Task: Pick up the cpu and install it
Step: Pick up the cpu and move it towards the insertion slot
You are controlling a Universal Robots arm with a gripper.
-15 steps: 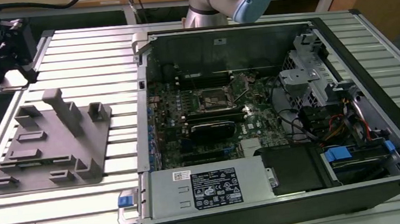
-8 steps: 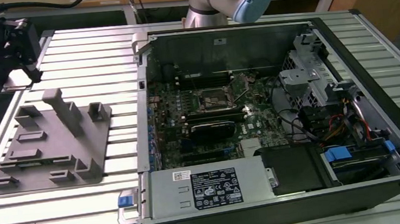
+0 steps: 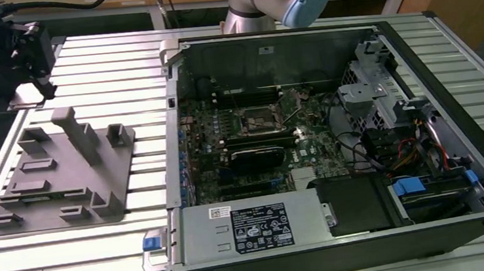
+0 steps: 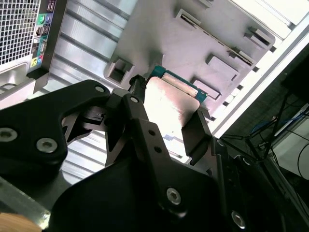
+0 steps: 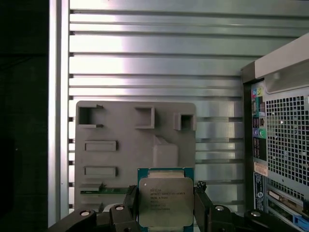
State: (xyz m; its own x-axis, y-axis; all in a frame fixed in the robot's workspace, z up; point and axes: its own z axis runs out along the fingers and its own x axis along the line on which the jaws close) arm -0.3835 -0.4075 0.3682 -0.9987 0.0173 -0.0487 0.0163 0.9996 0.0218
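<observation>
First wrist view: claw (image 5: 165,188) clamps the cpu (image 5: 165,207), one edge cut off.

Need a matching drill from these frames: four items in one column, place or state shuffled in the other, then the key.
Items
1. cpu
2. fixture plate
3. computer case
4. cpu socket

Place or state
A. lies open, insides exposed
B. clamped in the gripper
C. black square frame inside the case
D. grey, flat on the slatted table, outside the case

Pairs: 1-B, 2-D, 3-A, 4-C
</observation>
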